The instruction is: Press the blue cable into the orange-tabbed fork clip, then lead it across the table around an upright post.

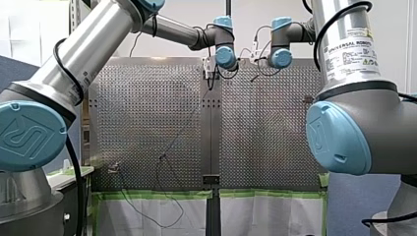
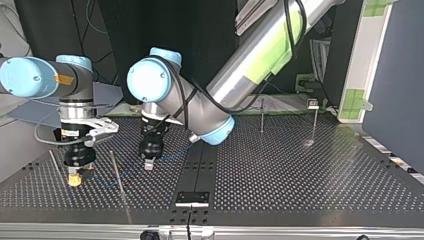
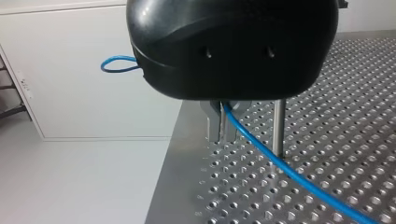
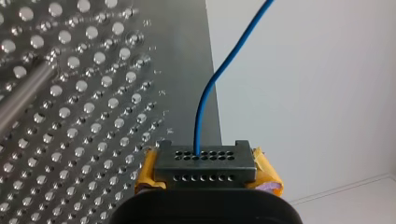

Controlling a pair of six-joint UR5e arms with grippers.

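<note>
In the left wrist view my left gripper [image 3: 223, 133], black with metal fingers, is shut on the blue cable [image 3: 261, 149] just above the perforated table. An upright post [image 3: 279, 126] stands close beside it, and the cable runs past the post's foot. My right gripper [image 4: 205, 163] has yellow pads and is shut on the same cable [image 4: 210, 88], which rises ahead of it. In the top view my right gripper [image 2: 74, 179] is at the left and my left gripper [image 2: 149, 164] nearer the middle. A faint stretch of cable [image 2: 127, 174] runs between them. A small clip [image 2: 313, 104] stands far off at the right.
More thin posts stand on the table: one [image 2: 54, 162] beside my right gripper, one [image 2: 117, 172] between the grippers, one [image 2: 261, 115] further back. In the front view the cable [image 1: 169, 216] loops over the table's near edge. A white wall lies past the table edge [image 4: 212, 112].
</note>
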